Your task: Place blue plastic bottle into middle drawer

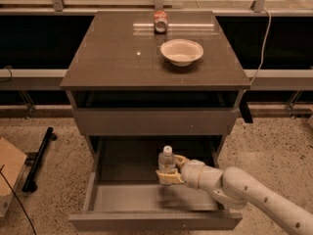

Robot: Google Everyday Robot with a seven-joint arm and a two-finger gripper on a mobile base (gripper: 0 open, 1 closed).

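To finish this step well, the pale tan fingers (164,179) should keep their hold until the bottle's base is settled flat on the drawer floor, and only then spread, just far enough to clear the sides, so that the tall, light bottle is not nudged over as the arm draws back. The two-finger gripper (169,174) on the white arm reaches in from the right. Its fingers are closed around the lower body of the clear, slim blue plastic bottle with the white screw cap (167,158), pinching it from either side. The bottle stands upright, cap up, inside the open wide, shallow grey metal middle drawer (122,199), near its middle and towards the back. A shadow lies on the floor in front of it, but I cannot tell whether the base rests on the floor or hangs just above it, so a slow, straight descent seems the safe course. The low side walls are well apart from the bottle. Above, on the brown bench (112,58), a shallow white bowl (182,51) and a small red-and-silver can (160,21) stand well out of the way.
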